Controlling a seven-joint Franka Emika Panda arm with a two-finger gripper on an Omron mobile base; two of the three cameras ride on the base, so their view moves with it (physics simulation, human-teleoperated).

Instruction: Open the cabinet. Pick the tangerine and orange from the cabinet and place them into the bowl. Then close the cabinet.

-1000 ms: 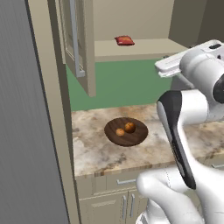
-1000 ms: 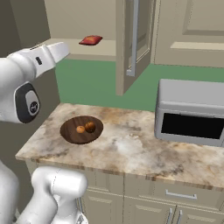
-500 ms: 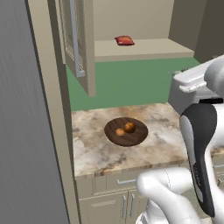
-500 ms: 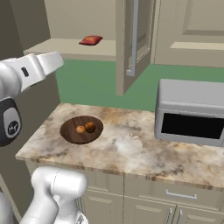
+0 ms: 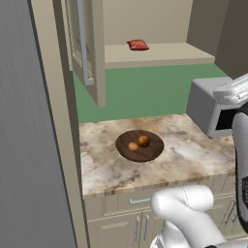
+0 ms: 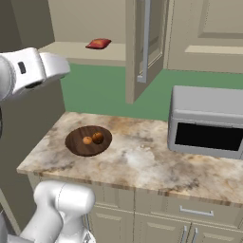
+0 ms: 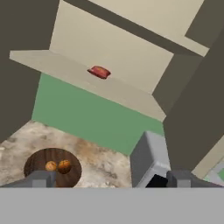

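The cabinet's door [image 5: 92,53] stands swung open, its silver bar handle [image 6: 145,42] facing out. On the marble counter sits the dark wooden bowl [image 5: 150,152] [image 6: 76,144]. Inside it lie the small tangerine [image 5: 132,146] [image 6: 87,140] and the larger orange [image 5: 144,141] [image 6: 98,137], touching. In the hand view the bowl [image 7: 35,168] lies at lower left with the tangerine [image 7: 50,166] and orange [image 7: 64,165] in it. My gripper [image 7: 112,178] hangs high above the counter, open, its fingertips [image 7: 41,178] far apart with nothing between them.
A red packet [image 5: 138,45] [image 7: 99,71] lies on the open cabinet shelf. A grey microwave [image 6: 209,121] [image 5: 208,104] stands on the counter to the right of the bowl. A tall dark grey unit [image 5: 29,145] flanks the counter's left end. Base cabinets with drawers [image 6: 190,213] run below.
My arm has swung to the right and lower, away from the open cabinet door. The bowl, both fruits and the door have stayed put.
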